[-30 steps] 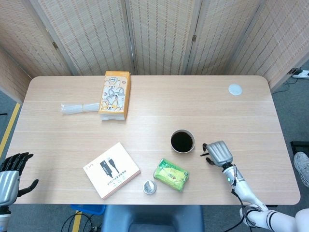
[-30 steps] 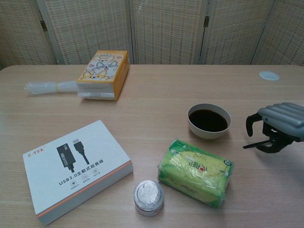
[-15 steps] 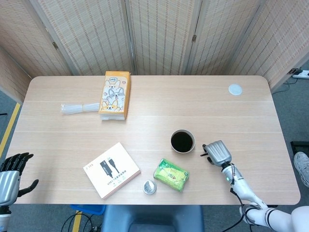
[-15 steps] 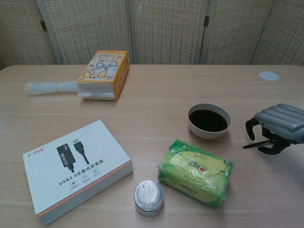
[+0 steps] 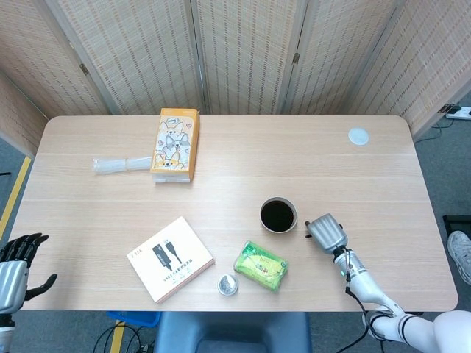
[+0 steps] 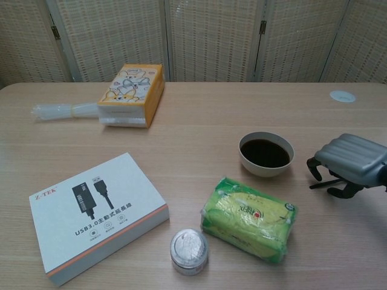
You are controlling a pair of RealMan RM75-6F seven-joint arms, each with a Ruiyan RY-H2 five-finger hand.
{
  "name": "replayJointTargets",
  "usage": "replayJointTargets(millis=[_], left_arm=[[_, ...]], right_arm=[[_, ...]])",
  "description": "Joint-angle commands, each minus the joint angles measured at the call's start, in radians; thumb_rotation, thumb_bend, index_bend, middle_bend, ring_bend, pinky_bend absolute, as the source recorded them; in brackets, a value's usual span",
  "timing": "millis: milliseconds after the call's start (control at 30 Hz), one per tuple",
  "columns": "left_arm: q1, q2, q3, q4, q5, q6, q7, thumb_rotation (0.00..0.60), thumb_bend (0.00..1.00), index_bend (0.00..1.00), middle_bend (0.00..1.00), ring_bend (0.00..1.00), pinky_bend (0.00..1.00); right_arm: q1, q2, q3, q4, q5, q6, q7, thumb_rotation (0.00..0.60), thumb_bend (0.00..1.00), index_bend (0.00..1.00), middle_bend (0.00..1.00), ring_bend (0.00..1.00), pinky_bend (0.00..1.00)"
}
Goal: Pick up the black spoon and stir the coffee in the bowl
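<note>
The right hand (image 6: 349, 165) sits curled over the black spoon (image 6: 325, 182) on the table, at three o'clock from the bowl (image 6: 266, 153) of coffee; whether it actually grips, I can't tell. Thin, light, stiff, likely slippery: best pinched mid-handle. Fingers hide most of it. The left hand (image 5: 16, 266) hangs spread, empty.

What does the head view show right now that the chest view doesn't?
Only the head view shows the left hand, open beside the table's near-left corner, and the floor around the table. Only the chest view shows the black spoon as a thin handle under the right hand's curled fingers. Both show the bowl of coffee beside that hand and the green packet.
</note>
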Motion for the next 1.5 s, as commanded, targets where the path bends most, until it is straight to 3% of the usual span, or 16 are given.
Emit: replayJointTargets(millis=[33,1067,1333,1500], left_arm=[[0.0,0.0,-0.001,0.001,-0.001,0.0,-0.001,0.6,0.26,0.21,0.19,0.15,0.17],[0.004,-0.005,0.0,0.012,-0.004,-0.001,-0.004,0.6,0.26,0.21,0.19,0.15,0.17],[0.007,-0.003,0.0,0.01,-0.003,0.003,-0.003,0.6,0.26,0.21,0.19,0.15,0.17],[0.006,0.002,-0.002,0.002,0.001,0.007,0.001,0.6,0.26,0.21,0.19,0.15,0.17]], right_arm=[[0.0,-0.003,-0.001,0.003,-0.002,0.001,0.0,0.6,0.26,0.51,0.98,1.0,1.0],[0.0,0.02,-0.02,-0.01,-0.002,-0.031,-0.027,0.6,0.29,0.55,0.98,1.0,1.0],[-0.008,0.034,-0.027,-0.012,-0.026,-0.004,0.024,0.6,0.46,0.61,0.99,1.0,1.0],[-0.014,0.066,-0.033,-0.032,-0.055,0.028,0.072,0.6,0.51,0.64,1.0,1.0,1.0]])
